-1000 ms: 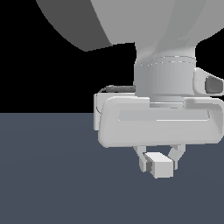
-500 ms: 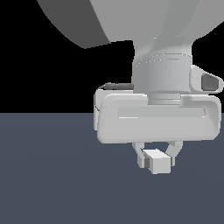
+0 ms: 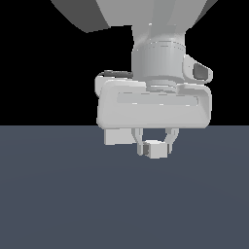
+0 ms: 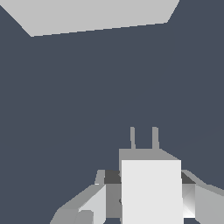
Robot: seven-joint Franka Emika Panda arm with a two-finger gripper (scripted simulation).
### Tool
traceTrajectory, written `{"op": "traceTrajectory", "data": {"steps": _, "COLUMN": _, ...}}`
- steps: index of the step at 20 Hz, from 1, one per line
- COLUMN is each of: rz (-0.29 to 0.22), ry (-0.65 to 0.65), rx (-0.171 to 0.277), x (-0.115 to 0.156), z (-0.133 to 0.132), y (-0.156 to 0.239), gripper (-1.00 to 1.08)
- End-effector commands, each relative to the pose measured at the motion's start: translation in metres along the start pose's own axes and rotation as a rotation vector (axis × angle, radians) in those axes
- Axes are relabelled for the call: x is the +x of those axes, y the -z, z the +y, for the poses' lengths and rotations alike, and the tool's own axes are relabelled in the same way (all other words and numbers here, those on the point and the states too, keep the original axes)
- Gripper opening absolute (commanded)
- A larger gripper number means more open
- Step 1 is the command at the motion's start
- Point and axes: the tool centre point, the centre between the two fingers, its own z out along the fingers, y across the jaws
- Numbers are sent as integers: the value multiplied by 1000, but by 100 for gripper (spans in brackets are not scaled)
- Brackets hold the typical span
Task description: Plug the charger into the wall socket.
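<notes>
My gripper (image 3: 155, 147) hangs above the dark floor in the exterior view, shut on the charger (image 3: 157, 149), a small light-grey block held between the two short fingers. In the wrist view the charger (image 4: 151, 188) fills the lower middle, with two thin prongs pointing away from the camera. A wide light-grey slab, the wall socket (image 4: 94, 15), lies beyond it at the picture's edge; its holes do not show. The prongs stand well apart from it. The wall socket is partly hidden behind the hand in the exterior view.
A dark grey floor (image 3: 63, 194) spreads under the arm. The large white hand body (image 3: 153, 104) and the arm above it fill the upper middle of the exterior view.
The hand with the charger has risen and moved toward the exterior view's left. The grip on the charger is unchanged.
</notes>
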Motion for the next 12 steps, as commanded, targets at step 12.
{"op": "traceTrajectory", "data": {"steps": 12, "rz": 1, "ry": 108, "rx": 10, "x": 41, "z": -21, "y": 41, "gripper": -100}}
